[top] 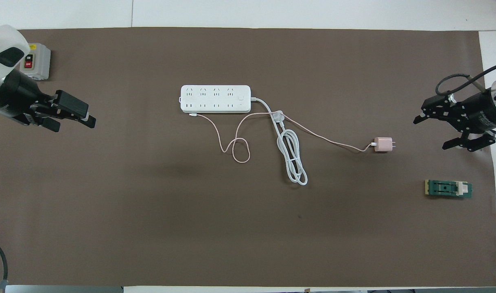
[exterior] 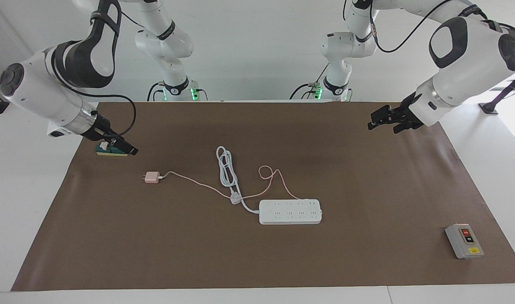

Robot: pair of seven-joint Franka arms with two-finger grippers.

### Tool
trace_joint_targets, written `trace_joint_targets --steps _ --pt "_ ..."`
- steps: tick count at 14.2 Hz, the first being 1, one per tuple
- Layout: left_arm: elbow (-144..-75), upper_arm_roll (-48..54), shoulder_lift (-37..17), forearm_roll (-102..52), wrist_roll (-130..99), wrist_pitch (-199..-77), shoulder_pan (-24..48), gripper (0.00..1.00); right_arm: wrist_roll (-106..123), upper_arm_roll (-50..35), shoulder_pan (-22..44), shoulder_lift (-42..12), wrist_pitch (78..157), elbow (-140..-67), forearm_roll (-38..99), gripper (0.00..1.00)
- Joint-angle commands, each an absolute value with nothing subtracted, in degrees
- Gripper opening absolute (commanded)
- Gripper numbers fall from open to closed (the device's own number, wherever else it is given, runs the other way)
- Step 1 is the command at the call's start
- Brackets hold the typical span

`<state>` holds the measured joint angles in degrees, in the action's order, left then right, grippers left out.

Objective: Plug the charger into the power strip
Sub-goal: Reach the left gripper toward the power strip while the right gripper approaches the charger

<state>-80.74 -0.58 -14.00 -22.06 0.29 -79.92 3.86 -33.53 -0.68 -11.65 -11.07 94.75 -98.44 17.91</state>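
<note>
Charger (exterior: pixel 151 177): left-centre of the facing view, free on the mat, unplugged.
Power strip (exterior: pixel 290 211): centre, sockets up.
Right gripper (exterior: pixel 123 145): upper left, fingers apart, waiting.
Left gripper (exterior: pixel 383 118): upper right, fingers apart.

The grey switch box (top: pixel 35 62) is partly covered by the left arm in the overhead view. Both arms run off the picture edges. The green part (exterior: pixel 109 150) is partly hidden under the right gripper (exterior: pixel 128 147).

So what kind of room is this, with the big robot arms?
Probably a robot test lab: a brown paper-covered table, a long white power strip and a grey box with red and black buttons.
</note>
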Motion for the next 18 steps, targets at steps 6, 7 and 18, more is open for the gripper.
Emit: trace_joint_targets --steps 6,7,18 --pt "-78.92 -0.97 -22.22 -57.69 4.37 -86.21 4.04 1.0 -46.93 -1.05 -17.75 -21.17 99.41 -101.95 34.88 1.0" --pt "-78.93 -1.05 -22.85 -61.49 7.35 -87.87 4.04 1.0 -47.63 -1.05 -17.93 -22.66 99.14 -101.95 36.37 1.0" --pt "-105.09 -1.14 -22.24 -91.13 33.9 -93.25 6.76 1.0 -44.39 -1.05 -19.34 -26.19 103.8 -107.4 40.25 1.0"
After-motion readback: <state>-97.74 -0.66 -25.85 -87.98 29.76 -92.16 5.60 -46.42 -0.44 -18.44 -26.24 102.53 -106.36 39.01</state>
